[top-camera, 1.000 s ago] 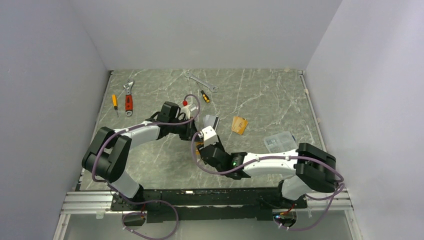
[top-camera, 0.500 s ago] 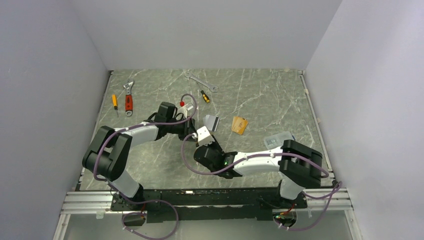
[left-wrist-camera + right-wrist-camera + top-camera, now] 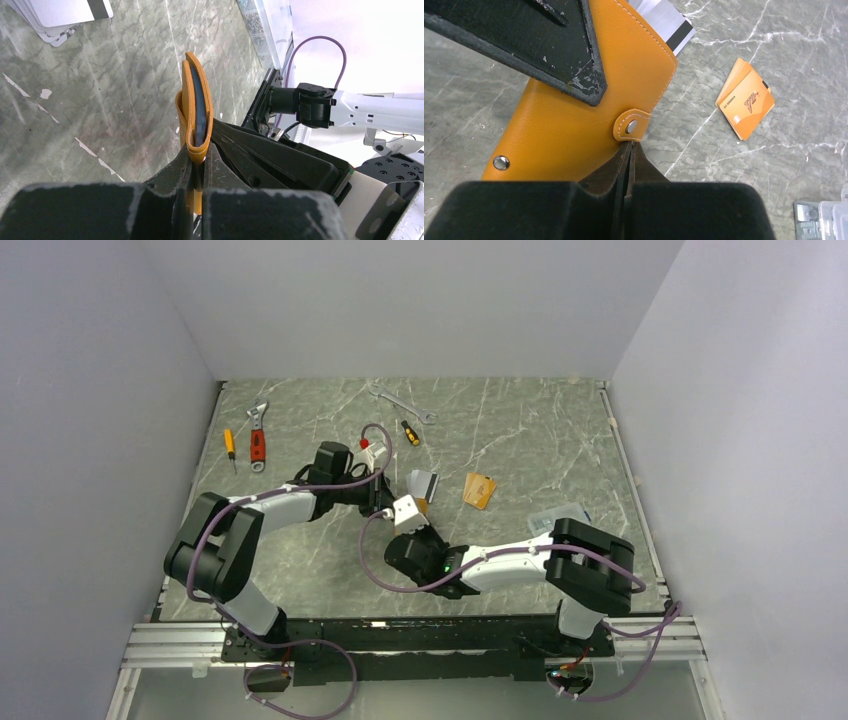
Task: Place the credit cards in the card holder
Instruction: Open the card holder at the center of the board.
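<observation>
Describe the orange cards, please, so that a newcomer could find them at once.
On the grey-green marble table, look just right of centre. The orange cards lie stacked there, right of the silver-grey cards. They alone are flat, orange and lying free; the orange card holder is held up.

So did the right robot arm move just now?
Yes. The right arm swung left: its black elbow now covers part of the clear box, which showed almost whole before. The orange cards stayed put.
</observation>
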{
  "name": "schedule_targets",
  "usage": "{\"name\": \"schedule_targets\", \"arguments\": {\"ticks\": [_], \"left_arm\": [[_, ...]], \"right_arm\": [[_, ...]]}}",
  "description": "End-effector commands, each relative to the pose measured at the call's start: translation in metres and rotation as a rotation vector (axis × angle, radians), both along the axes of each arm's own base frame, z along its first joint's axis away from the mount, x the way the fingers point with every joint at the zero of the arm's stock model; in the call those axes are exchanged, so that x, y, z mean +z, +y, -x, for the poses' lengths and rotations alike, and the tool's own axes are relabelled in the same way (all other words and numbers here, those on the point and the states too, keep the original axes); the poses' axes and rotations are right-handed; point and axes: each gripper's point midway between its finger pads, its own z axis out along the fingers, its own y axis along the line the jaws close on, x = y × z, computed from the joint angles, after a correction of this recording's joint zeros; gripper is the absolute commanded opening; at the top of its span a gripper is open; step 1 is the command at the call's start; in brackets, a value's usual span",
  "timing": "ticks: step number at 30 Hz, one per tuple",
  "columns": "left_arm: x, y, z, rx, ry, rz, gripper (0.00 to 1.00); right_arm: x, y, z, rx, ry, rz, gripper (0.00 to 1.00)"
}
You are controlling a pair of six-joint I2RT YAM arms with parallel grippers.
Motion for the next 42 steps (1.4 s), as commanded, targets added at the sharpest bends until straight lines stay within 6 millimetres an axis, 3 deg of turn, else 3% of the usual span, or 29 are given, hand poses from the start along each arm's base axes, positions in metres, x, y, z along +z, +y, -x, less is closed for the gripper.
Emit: {"name": "schedule_targets", "arguments": {"ticks": [1, 15, 27, 30, 34, 40, 42], "left_arm": [[0.03, -0.006, 0.014, -0.083, -0.031, 0.098, 0.0], [0.032, -0.005, 0.016, -0.092, -0.052, 0.103, 0.0], [0.042, -0.003, 0.015, -0.086, -0.069, 0.121, 0.0], [0.041, -0.003, 0.015, -0.086, -0.065, 0.12, 0.0], [0.041, -0.003, 0.014, -0.084, -0.061, 0.121, 0.0], [0.041, 0.0, 0.01, -0.071, -0.058, 0.119, 0.0], [0.042, 0.001, 0.008, -0.066, -0.06, 0.121, 0.0]], "right_arm": [[0.014, -0.001, -0.008, -0.054, -0.053, -0.07, 0.0], [0.051, -0.037, -0.032, -0.235, -0.086, -0.308, 0.0], [0.046, -0.058, -0.03, -0.329, -0.035, -0.428, 0.0], [0.051, -0.062, -0.032, -0.338, -0.029, -0.474, 0.0], [0.066, -0.047, -0.031, -0.188, -0.02, -0.497, 0.0], [0.087, -0.025, 0.001, 0.085, -0.142, -0.357, 0.26], [0.089, -0.016, 0.011, 0.164, -0.172, -0.324, 0.44]]}}
